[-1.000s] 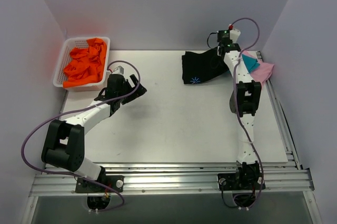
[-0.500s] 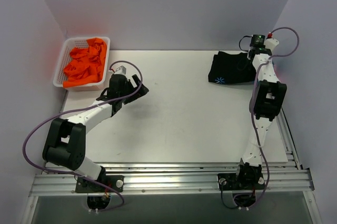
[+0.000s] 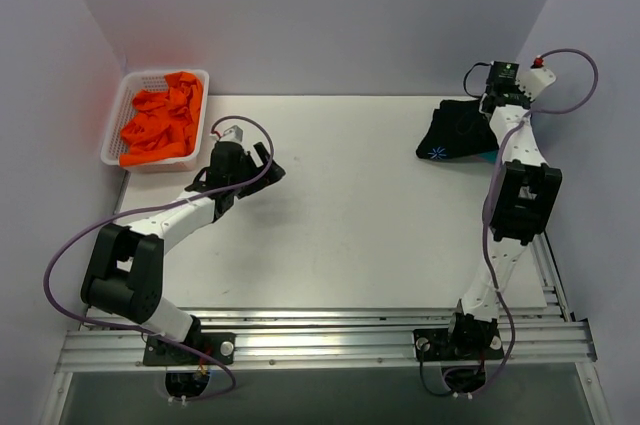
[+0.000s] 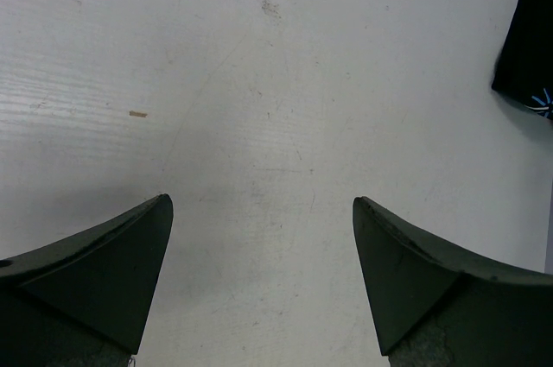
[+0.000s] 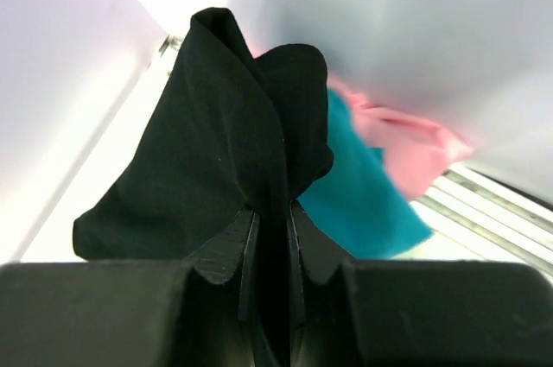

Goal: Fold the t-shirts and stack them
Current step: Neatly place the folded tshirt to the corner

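Observation:
The black t-shirt (image 3: 455,133) hangs bunched at the table's far right corner, its pale-blue starburst (image 3: 436,153) facing the near left. My right gripper (image 3: 484,110) is shut on a fold of this black t-shirt (image 5: 216,142), the cloth pinched between its fingers (image 5: 270,211). Under and behind it lie the teal t-shirt (image 5: 363,194) and the pink t-shirt (image 5: 410,142); from above only a teal sliver (image 3: 487,155) shows. My left gripper (image 3: 262,167) hovers open over bare table (image 4: 263,211), far left of the shirts, holding nothing. The black shirt's edge (image 4: 527,39) shows in its view.
A white basket (image 3: 112,135) with crumpled orange cloth (image 3: 160,120) stands at the far left corner. Grey walls close in the back and both sides. A metal rail (image 3: 545,255) runs along the table's right edge, close to the shirts.
My right arm has carried the black t-shirt rightward from the table's back centre to the far right corner, over the teal and pink shirts. The left arm has barely moved.

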Controlling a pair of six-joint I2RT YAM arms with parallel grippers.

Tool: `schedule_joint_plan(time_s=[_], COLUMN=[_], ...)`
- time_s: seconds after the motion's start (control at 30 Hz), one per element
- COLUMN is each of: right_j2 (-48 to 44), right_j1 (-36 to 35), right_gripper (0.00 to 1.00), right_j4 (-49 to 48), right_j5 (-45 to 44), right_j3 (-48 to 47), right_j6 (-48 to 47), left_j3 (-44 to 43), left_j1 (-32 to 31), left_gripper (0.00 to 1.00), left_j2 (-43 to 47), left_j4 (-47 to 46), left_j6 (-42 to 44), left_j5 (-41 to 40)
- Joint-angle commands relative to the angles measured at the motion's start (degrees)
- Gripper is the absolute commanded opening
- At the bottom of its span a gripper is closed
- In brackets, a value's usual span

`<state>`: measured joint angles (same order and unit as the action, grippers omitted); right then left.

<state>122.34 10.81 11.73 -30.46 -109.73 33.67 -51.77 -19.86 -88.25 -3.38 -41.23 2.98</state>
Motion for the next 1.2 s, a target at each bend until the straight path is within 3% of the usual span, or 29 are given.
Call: schedule_joint_plan(time_s=[0.0, 0.3, 0.33, 0.37, 0.4, 0.47, 0.7, 0.9, 1.17], right_j2=[-6.9, -6.4, -4.9, -4.2, -3.5, -1.9, -6.6, -20.4, -31.7], right_j1=[1.4, 6.3, 6.9, 7.1, 7.3, 7.5, 7.0, 2.7, -22.0], right_gripper=[0.00, 0.03, 0.12, 0.31, 0.73, 0.99, 1.00, 1.00, 1.00], right_j4=[-5.0, -5.3, -3.7, -3.1, -2.6, -0.8, -2.4, -1.0, -3.0], right_j5=[-8.4, -6.9, -6.4, -5.2, -4.5, -3.7, -3.7, -5.4, -13.2], right_j3=[4.2, 13.9, 13.9, 13.9, 13.9, 13.9, 20.6, 30.6, 42.4], right_j6=[2.3, 9.2, 9.8, 10.4, 11.1, 11.9, 12.2, 13.6, 10.2], left_j3=[-1.5, -1.5, -1.6, -1.5, -1.5, -1.4, -1.0, -0.7, -0.2], left_j1=[-0.5, -0.7, -0.7, -0.7, -0.6, -0.7, -0.7, -0.7, -0.6], left_gripper=[0.94, 0.94, 0.94, 0.94, 0.94, 0.94, 0.94, 0.94, 0.94], left_j2=[0.2, 0.1, 0.2, 0.4, 0.4, 0.7, 1.9, 3.6, 7.4], left_j4=[-2.1, -2.3, -2.2, -2.2, -2.2, -2.2, -2.3, -1.2, 1.5], left_j6=[1.0, 1.2, 1.2, 1.2, 1.2, 1.2, 1.3, 2.0, 3.1], left_j5=[-0.6, 0.6, 0.7, 0.7, 0.9, 1.0, 0.8, -0.4, -3.8])
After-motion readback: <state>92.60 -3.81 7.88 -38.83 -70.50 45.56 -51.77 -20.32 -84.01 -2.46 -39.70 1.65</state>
